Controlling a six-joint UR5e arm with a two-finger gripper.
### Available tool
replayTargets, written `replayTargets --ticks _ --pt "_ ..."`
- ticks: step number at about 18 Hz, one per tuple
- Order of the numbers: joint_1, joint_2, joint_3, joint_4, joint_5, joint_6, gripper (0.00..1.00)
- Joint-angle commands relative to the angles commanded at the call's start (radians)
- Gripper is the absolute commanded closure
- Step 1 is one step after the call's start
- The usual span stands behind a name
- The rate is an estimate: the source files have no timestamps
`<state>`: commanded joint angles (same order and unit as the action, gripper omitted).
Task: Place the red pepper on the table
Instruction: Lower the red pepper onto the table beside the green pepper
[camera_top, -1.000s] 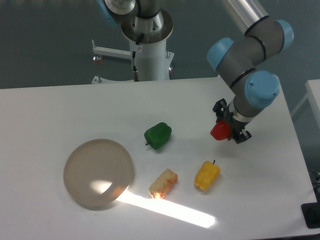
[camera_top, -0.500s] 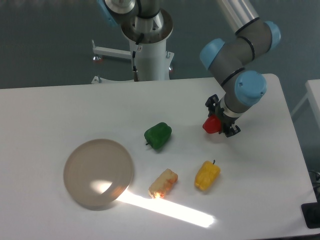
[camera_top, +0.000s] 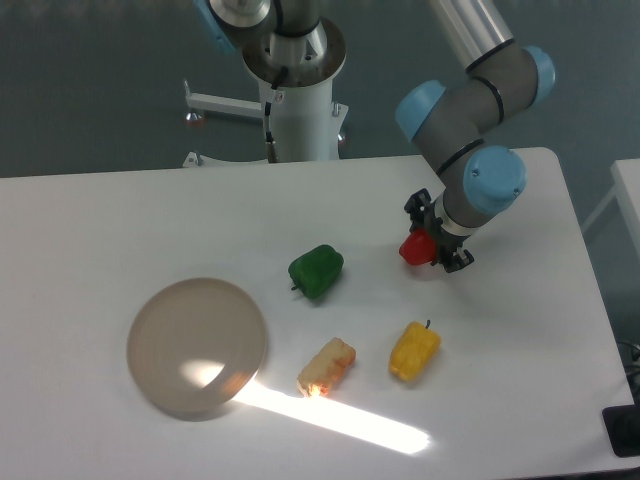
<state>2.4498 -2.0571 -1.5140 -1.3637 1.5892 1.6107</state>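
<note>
Your only container here is the round translucent beige plate (camera_top: 197, 346) at the left, and nothing lies in it; a bright streak of light crosses its lower rim. Your gripper (camera_top: 432, 243) is clamped on the red pepper (camera_top: 415, 248), holding it low over the right part of the white table (camera_top: 120, 230); you cannot tell whether it touches the surface. Compared with a second ago, the arm has carried the pepper leftward and farther back. The green pepper (camera_top: 317, 270), glossy and rounded, sits left of it; the yellow pepper (camera_top: 414, 350) lies nearer the camera, beside a pale, orange-tipped oblong piece (camera_top: 327, 365).
</note>
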Motion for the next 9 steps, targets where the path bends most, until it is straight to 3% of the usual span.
replayTargets --ticks 9 --pt "-0.003 0.000 -0.021 0.006 -0.003 -0.002 0.40"
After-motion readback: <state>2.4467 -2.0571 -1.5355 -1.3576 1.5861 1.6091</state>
